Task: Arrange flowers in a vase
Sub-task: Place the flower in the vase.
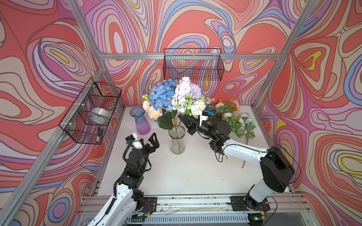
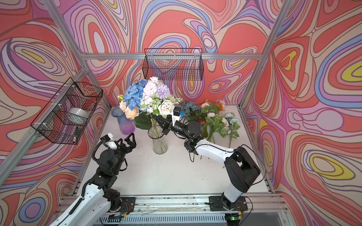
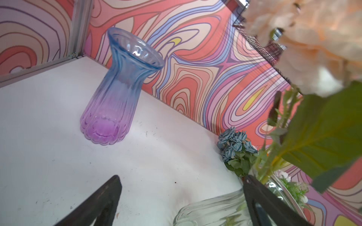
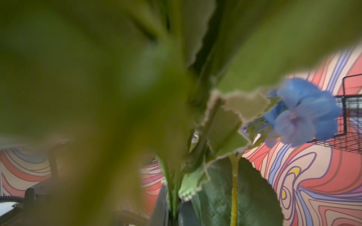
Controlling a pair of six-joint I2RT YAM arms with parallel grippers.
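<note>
Standing in vase (image 1: pixel 177 143), flowers (image 1: pixel 172 95) (beside right gripper (image 1: pixel 179 117)).

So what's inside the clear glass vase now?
Several green stems stand in the clear vase, carrying the blue hydrangea and cream rose above its rim. Ribbed glass blurs their lower ends, and leaves hide how many there are.

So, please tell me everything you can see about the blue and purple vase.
The blue and purple vase is ribbed, see-through glass, blue at the flared mouth, fading to purple at the scalloped base. It stands upright and empty on the white table, near its far left corner, apart from the clear vase with flowers. Nothing touches it.
</note>
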